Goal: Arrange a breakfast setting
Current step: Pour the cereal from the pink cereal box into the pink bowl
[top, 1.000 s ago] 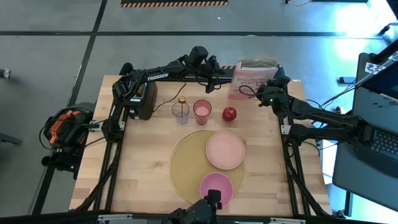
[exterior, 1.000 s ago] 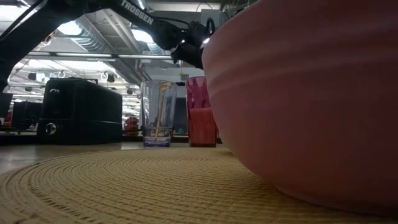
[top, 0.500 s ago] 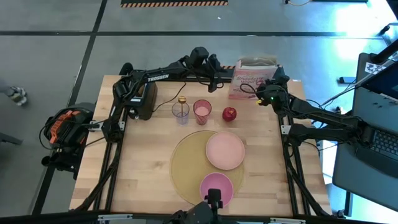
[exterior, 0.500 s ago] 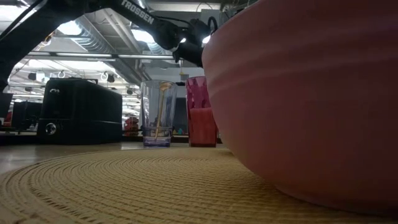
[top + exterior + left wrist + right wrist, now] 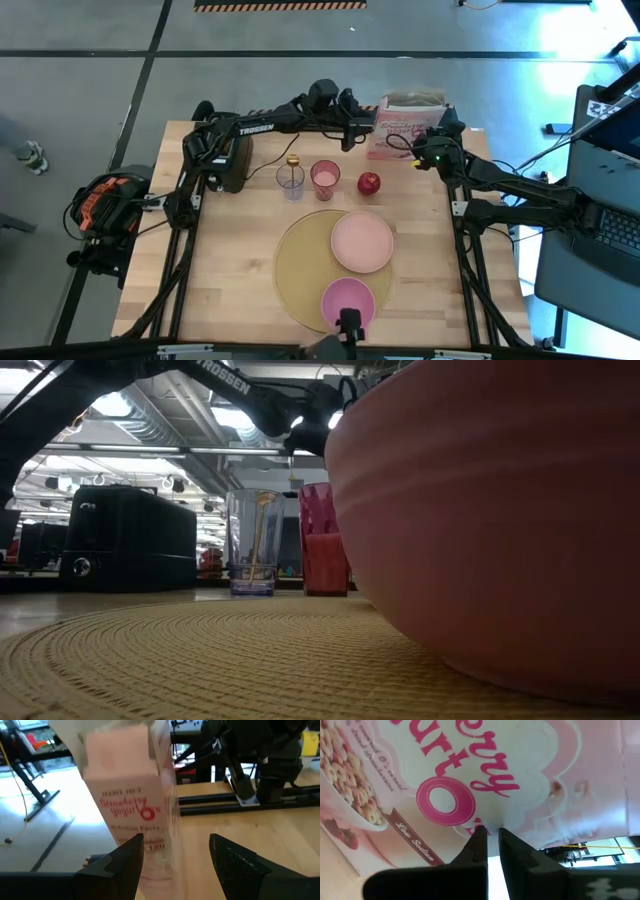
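From above, your left gripper (image 5: pixel 352 133) hangs just beside the cereal box (image 5: pixel 405 127); the right gripper (image 5: pixel 432 152) presses its front. Left wrist: fingers (image 5: pixel 125 860) spread wide, empty, straddling the upright box's edge. Right wrist: fingers nearly shut against the carton. The plate (image 5: pixel 362 241) and bowl (image 5: pixel 347 303) lie close together, on the placemat (image 5: pixel 300 250).

Woven tan placemat (image 5: pixel 180 660), smooth matt pink bowl (image 5: pixel 500 520), clear glass tumbler (image 5: pixel 254 542), wooden table (image 5: pixel 230 270).
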`<state>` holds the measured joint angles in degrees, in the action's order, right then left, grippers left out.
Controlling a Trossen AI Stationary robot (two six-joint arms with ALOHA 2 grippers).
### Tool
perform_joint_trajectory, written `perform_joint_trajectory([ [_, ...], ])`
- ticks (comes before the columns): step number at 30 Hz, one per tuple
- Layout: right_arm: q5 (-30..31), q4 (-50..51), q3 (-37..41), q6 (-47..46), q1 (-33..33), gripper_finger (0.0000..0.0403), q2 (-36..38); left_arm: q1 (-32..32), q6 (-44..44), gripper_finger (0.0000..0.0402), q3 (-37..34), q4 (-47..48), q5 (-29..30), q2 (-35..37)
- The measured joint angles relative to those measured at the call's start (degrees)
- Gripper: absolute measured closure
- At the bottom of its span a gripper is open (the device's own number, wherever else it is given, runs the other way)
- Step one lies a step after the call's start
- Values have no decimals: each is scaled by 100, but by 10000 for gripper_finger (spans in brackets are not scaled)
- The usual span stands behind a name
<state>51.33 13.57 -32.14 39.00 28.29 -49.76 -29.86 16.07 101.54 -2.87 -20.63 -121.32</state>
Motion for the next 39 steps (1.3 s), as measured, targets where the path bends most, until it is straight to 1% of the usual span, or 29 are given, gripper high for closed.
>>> perform_joint_trajectory([
  [3,14,2,-98,-19,-295,384,21,26,-45,184,0,-6,118,-58],
  [6,210,-3,-286,-10,-806,384,50,28,81,184,0,6,420,-116],
  [8,361,-8,-480,27,-1197,384,63,-8,89,184,0,54,462,-124],
  [11,435,-8,-806,403,-1727,384,77,-65,100,184,0,87,466,-159],
  [13,319,-14,-1075,668,-2005,382,87,-117,95,184,0,152,442,-177],
  [16,-198,9,-1527,982,-2212,359,92,-187,95,184,0,312,340,-179],
  [18,-637,185,-1893,1125,-2180,328,92,-218,99,184,0,480,305,-177],
  [21,-1219,985,-2605,1224,-1984,271,37,-243,101,184,0,731,284,-177],
  [24,-1357,1907,-3317,1098,-1654,226,-249,-282,101,184,0,869,-4,-177],
  [26,-1432,2324,-3697,1087,-1391,209,-530,-283,103,184,0,976,-153,-177],
  [31,-2153,3138,-4439,1078,-730,200,-1438,-274,103,184,0,1130,-375,-175],
  [36,-2256,4002,-5078,1089,-222,199,-2358,-276,120,184,0,1386,-471,-175],
  [39,-2328,4253,-5357,1140,17,199,-2681,-276,274,184,0,1572,-461,-175],
])
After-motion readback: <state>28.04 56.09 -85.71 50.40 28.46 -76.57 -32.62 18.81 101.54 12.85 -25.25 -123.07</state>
